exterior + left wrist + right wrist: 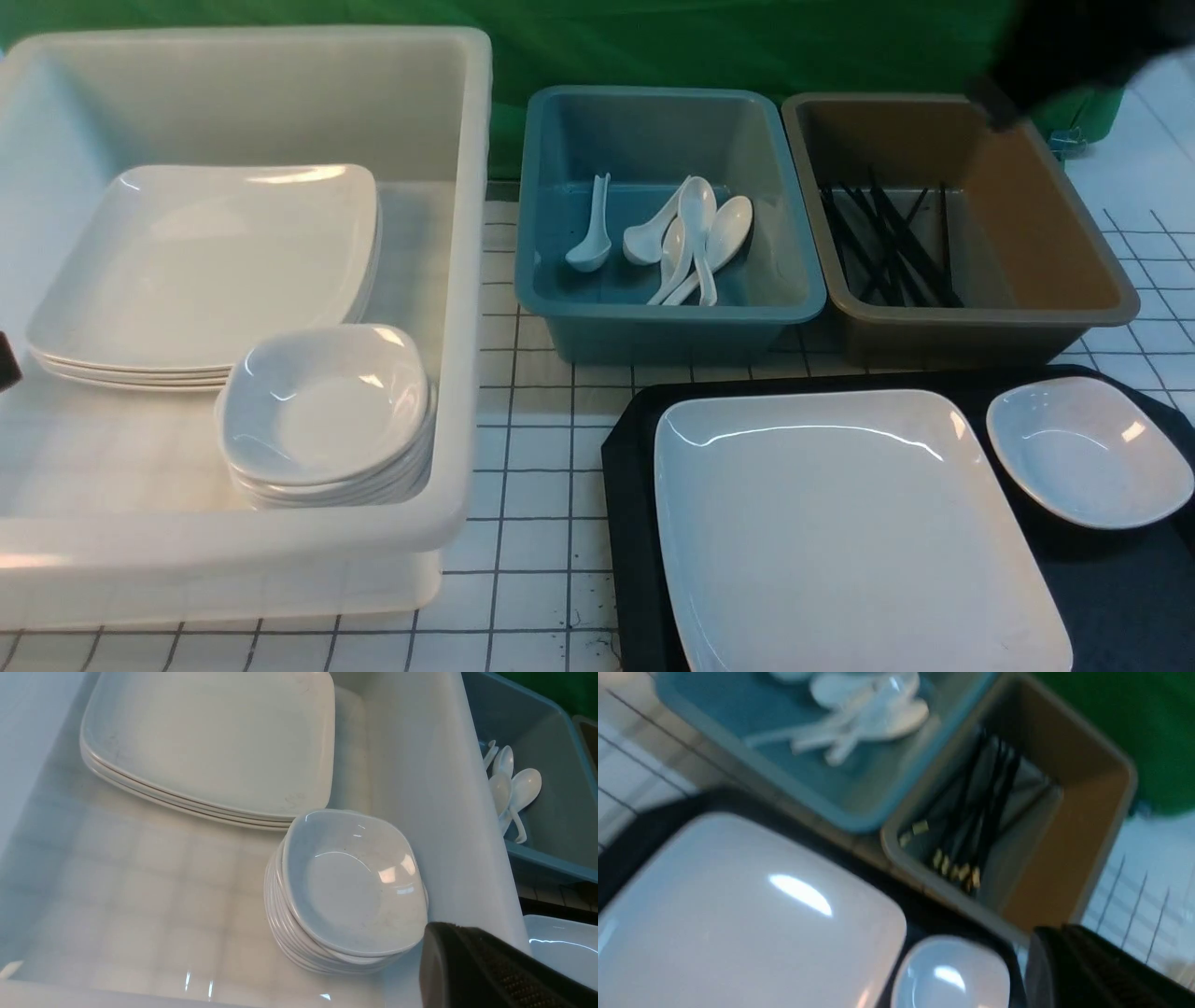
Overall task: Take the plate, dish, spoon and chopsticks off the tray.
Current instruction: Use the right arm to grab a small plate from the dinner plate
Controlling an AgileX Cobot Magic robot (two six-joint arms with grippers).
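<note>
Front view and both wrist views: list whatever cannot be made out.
- Front view: the tray and the plate run off the bottom edge, so the tray's near side is unseen.
- Right wrist view: blurred, so the chopsticks in the brown tub cannot be counted.
- Right wrist view: only a dark corner of the right hand shows, with all but its fingertips cut off.
- Left wrist view: likewise only the left hand's fingertips show.

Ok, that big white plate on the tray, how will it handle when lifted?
Probably slippery: the plate is glossy with bright reflections. Its shallow rim sits low on the tray, so getting under the edge may be awkward.
</note>
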